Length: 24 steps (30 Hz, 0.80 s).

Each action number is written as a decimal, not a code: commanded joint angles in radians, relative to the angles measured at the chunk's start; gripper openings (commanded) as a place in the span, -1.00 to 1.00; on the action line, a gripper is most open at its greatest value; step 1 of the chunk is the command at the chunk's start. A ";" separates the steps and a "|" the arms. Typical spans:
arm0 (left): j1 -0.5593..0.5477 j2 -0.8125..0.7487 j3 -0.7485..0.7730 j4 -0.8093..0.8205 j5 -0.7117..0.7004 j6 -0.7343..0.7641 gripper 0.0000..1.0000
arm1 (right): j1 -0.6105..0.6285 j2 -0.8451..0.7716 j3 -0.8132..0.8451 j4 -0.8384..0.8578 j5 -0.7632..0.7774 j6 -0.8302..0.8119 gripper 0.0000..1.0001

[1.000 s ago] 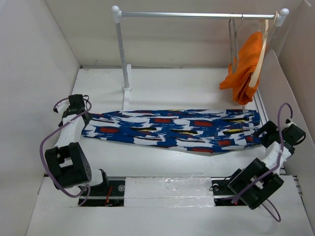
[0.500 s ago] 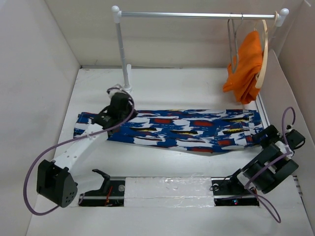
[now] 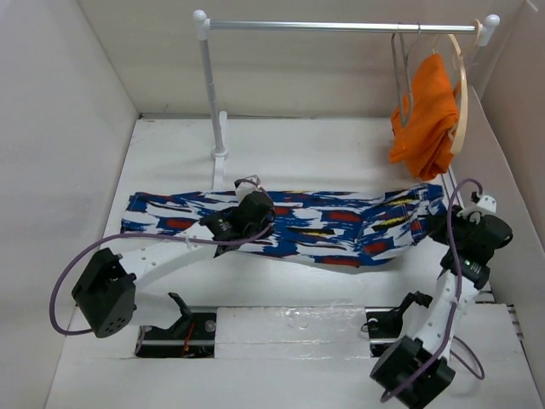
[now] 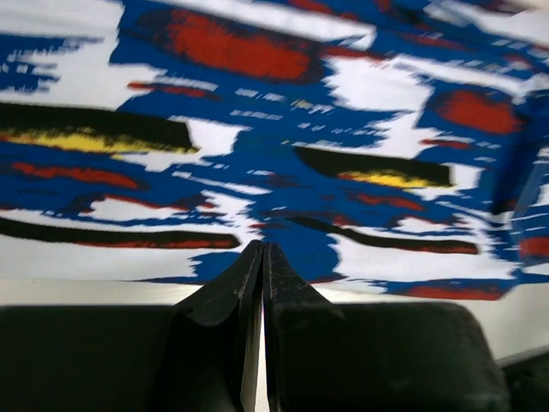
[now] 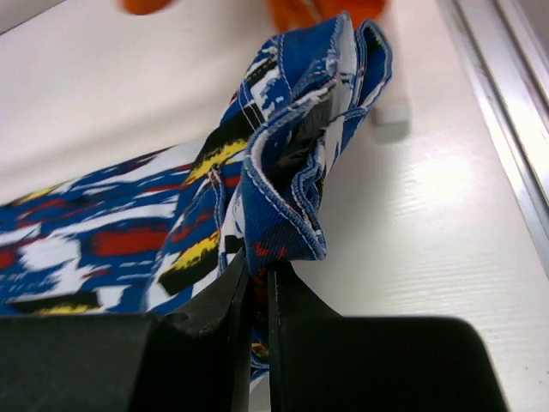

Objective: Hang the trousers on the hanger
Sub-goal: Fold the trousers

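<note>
The trousers (image 3: pixel 341 226), dark blue with red, white, yellow and black streaks, lie stretched across the table. My left gripper (image 3: pixel 255 209) is shut over their middle. In the left wrist view its tips (image 4: pixel 262 249) meet above the cloth (image 4: pixel 343 129) with nothing between them. My right gripper (image 3: pixel 436 223) is shut on the trousers' right end. The right wrist view shows the stitched edge (image 5: pixel 300 172) bunched up and pinched at the tips (image 5: pixel 257 268). The hanger (image 3: pixel 400 81), thin grey wire, hangs from the rail (image 3: pixel 341 26) at the back right.
Next to the wire hanger, a pale wooden hanger (image 3: pixel 461 94) carries an orange garment (image 3: pixel 426 111), just behind the right gripper. The rack's post (image 3: pixel 207 85) stands at the back left. White walls enclose the table on the left, back and right.
My left arm swung right from the trousers' left end to their middle, and its jaws shut. My right gripper closed on the right end and drew it up, bunching the cloth.
</note>
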 commanded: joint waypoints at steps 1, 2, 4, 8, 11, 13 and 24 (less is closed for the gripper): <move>0.001 0.024 -0.063 0.042 -0.026 -0.012 -1.00 | 0.053 -0.021 0.096 -0.246 -0.038 -0.067 -1.00; 0.001 0.045 -0.077 0.051 -0.023 -0.015 -1.00 | 0.053 -0.007 0.177 -0.266 -0.049 -0.142 -1.00; 0.001 0.065 -0.109 0.088 0.009 -0.025 -1.00 | 0.117 0.010 0.275 -0.324 -0.036 -0.164 -1.00; -0.008 0.117 -0.151 0.180 0.073 -0.061 -1.00 | 0.278 0.015 0.453 -0.321 0.001 -0.121 -1.00; -0.008 0.153 -0.146 0.204 0.084 -0.074 -1.00 | 0.425 -0.013 0.515 -0.298 0.062 -0.039 -1.00; -0.029 0.170 -0.127 0.223 0.089 -0.078 -1.00 | 0.496 -0.004 0.562 -0.315 0.096 -0.024 -1.00; -0.288 0.464 0.011 0.226 0.069 -0.184 -1.00 | 0.716 0.123 0.885 -0.202 0.156 0.091 -1.00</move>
